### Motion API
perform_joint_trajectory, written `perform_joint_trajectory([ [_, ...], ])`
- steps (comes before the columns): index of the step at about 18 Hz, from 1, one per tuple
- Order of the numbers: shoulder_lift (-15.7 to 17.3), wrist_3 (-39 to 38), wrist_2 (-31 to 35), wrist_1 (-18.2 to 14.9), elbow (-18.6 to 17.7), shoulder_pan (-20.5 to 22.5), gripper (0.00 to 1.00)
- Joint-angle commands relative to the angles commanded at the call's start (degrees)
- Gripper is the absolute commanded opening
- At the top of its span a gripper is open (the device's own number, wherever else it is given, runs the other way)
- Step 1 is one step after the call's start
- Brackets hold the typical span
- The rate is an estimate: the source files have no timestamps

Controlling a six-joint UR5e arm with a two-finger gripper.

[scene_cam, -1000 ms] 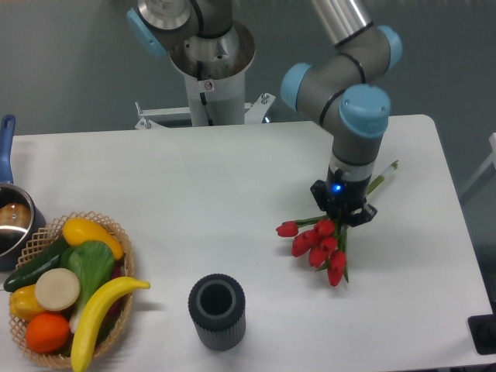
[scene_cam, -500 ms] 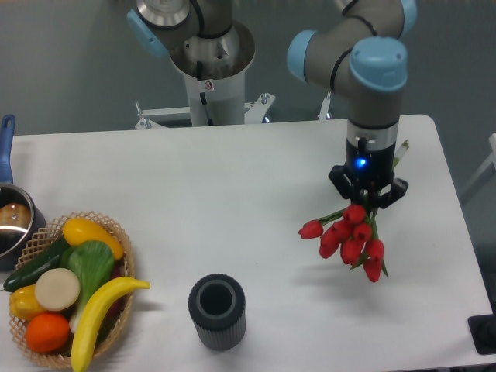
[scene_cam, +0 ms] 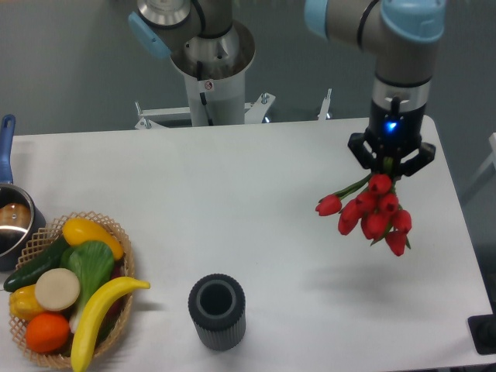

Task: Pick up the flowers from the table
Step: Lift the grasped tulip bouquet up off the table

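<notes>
Camera view: the flowers [scene_cam: 373,216] are clamped at the stems by the gripper [scene_cam: 390,160], above the table [scene_cam: 232,201]. Grip should be held firm and the lift kept vertical and slow.

Stuff you can't quite see

The gripper [scene_cam: 390,164] hides the flowers' [scene_cam: 370,214] stems; the pot [scene_cam: 11,219] and the arm [scene_cam: 380,27] run off the frame.

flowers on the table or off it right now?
Off. The flowers hang below the gripper, which is shut on their stems, and their shadow falls on the table lower down, apart from the buds.
</notes>
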Motion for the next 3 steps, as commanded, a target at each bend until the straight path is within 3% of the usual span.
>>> perform_joint_trajectory([
  [3,0.0,0.35,1.85,-1.58,0.09,0.0,0.0],
])
